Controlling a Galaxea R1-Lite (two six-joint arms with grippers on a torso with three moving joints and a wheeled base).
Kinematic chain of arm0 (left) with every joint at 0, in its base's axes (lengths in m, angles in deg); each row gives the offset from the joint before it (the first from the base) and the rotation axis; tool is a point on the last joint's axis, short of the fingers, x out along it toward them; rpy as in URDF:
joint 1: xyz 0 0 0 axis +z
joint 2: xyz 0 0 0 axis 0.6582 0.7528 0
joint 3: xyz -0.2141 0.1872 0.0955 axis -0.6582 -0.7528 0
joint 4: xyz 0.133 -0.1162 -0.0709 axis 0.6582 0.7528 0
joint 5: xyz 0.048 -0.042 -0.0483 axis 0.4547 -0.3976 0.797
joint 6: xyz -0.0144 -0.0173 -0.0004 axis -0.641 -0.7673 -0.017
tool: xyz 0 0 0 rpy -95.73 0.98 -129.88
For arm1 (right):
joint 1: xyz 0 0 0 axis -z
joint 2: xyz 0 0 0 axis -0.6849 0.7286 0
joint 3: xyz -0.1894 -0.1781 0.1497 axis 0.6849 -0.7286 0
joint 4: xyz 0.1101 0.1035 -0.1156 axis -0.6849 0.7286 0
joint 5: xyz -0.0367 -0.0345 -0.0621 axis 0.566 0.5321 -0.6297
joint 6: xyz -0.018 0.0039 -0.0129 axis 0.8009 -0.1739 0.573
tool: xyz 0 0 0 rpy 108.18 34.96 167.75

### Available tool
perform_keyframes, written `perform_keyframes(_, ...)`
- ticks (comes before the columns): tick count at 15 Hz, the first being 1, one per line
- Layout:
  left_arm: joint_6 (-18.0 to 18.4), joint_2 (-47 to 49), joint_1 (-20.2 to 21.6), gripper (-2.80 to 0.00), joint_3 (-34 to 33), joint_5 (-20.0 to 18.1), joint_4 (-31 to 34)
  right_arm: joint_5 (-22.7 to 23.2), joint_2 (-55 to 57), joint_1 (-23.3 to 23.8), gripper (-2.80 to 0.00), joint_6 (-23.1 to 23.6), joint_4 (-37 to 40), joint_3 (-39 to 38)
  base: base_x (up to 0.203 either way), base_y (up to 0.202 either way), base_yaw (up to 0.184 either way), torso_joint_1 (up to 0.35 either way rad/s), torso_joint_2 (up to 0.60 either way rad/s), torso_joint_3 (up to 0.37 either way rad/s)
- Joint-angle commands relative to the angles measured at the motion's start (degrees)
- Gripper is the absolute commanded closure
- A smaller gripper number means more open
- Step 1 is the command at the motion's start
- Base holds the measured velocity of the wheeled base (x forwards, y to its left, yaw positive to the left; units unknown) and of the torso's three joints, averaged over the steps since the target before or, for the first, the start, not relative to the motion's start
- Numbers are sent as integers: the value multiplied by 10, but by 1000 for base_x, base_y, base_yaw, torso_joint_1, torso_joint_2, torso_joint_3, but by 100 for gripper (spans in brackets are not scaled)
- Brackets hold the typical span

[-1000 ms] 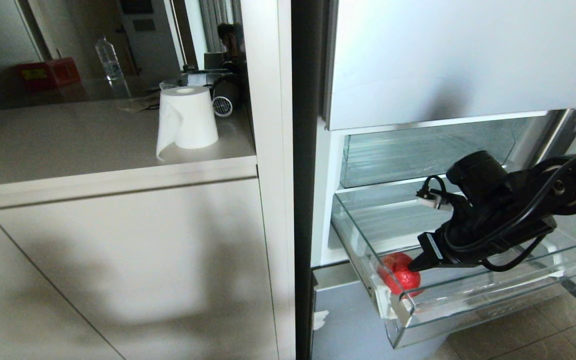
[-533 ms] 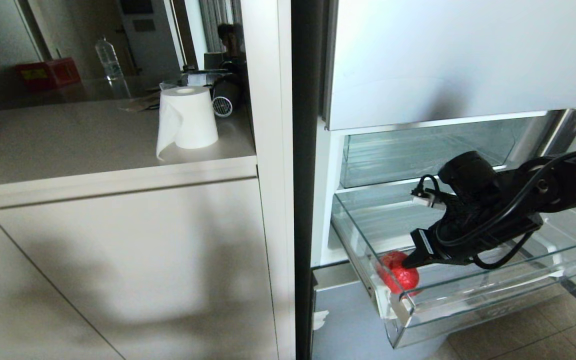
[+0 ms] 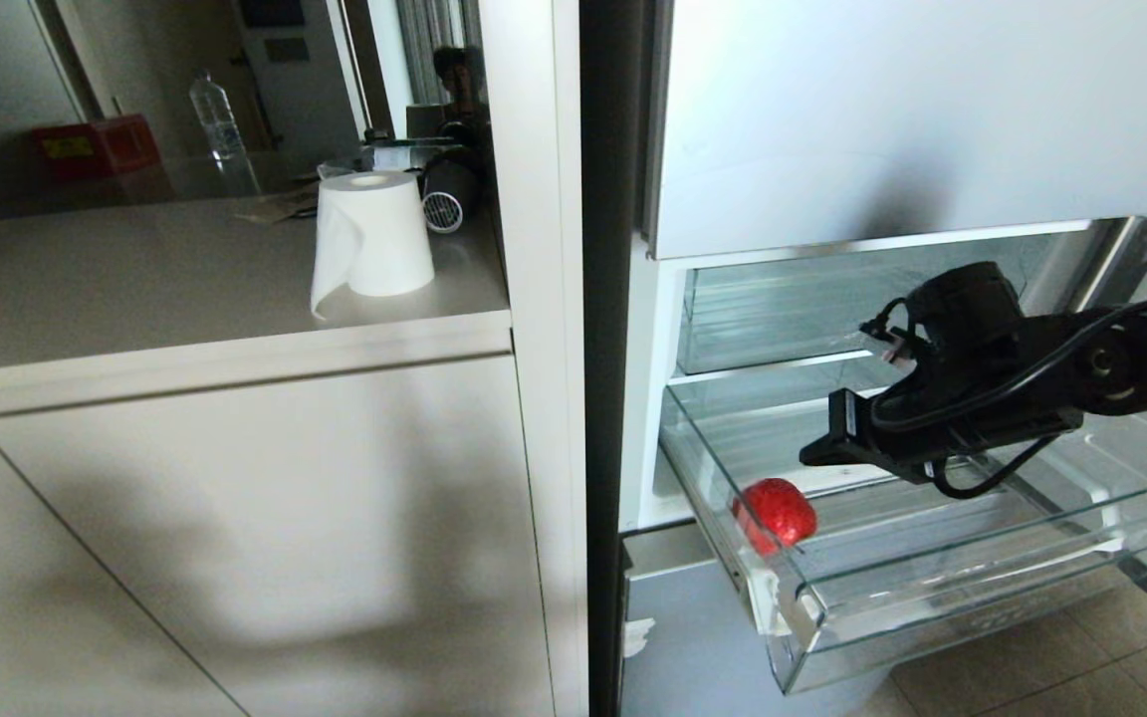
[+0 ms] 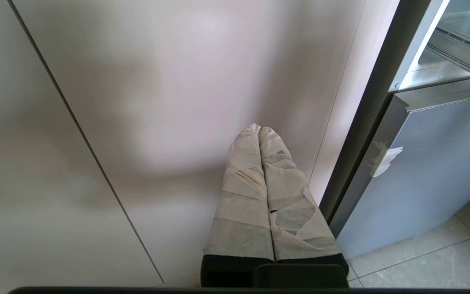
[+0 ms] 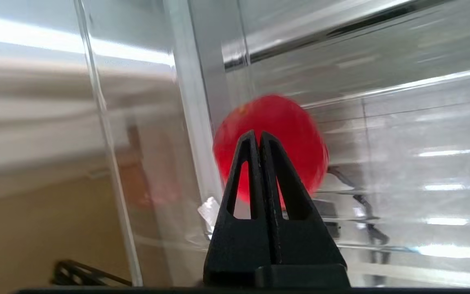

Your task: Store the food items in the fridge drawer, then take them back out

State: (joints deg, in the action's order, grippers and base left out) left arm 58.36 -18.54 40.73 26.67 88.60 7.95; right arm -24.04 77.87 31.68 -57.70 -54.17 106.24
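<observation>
1. The left claw (image 4: 259,130), its taped fingers pressed together and holding nothing, hangs before a pale cabinet door (image 4: 137,102).
2. A toilet roll (image 3: 374,234) stands upright on the bench (image 3: 135,289).
3. The red fruit (image 3: 776,513) lies in the fridge drawer's (image 3: 932,622) left front corner; being round, it shows no long axis.
4. The right claw (image 3: 812,455), pinched closed and empty, hovers above the fruit, pointing left.
</observation>
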Motion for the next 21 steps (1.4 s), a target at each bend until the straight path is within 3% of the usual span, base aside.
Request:
perform_keyframes(1,0,0,0,0,0,0,0,1,-22,7,0,-4,-10,-11,0,0,0,0,0,0)
perform_keyframes(4,0,0,0,0,0,0,0,2,-62,6,0,5,-21,-44,0,0,0,0,0,0)
perform_keyframes(7,0,0,0,0,0,0,0,-1,-70,3,0,54,34,-53,0,0,0,0,0,0)
perform_keyframes(10,0,-1,0,0,0,0,0,-3,-65,3,0,75,35,-63,0,0,0,0,0,0)
perform_keyframes(14,0,0,-1,0,0,0,0,-37,-48,-6,0,110,36,-74,0,0,0,0,0,0)
perform_keyframes(18,0,0,0,0,0,0,0,-35,-23,-45,0,114,35,-75,0,0,0,0,0,0)
perform_keyframes(21,0,0,0,0,0,0,0,-34,-5,-48,0,115,34,-72,0,0,0,0,0,0)
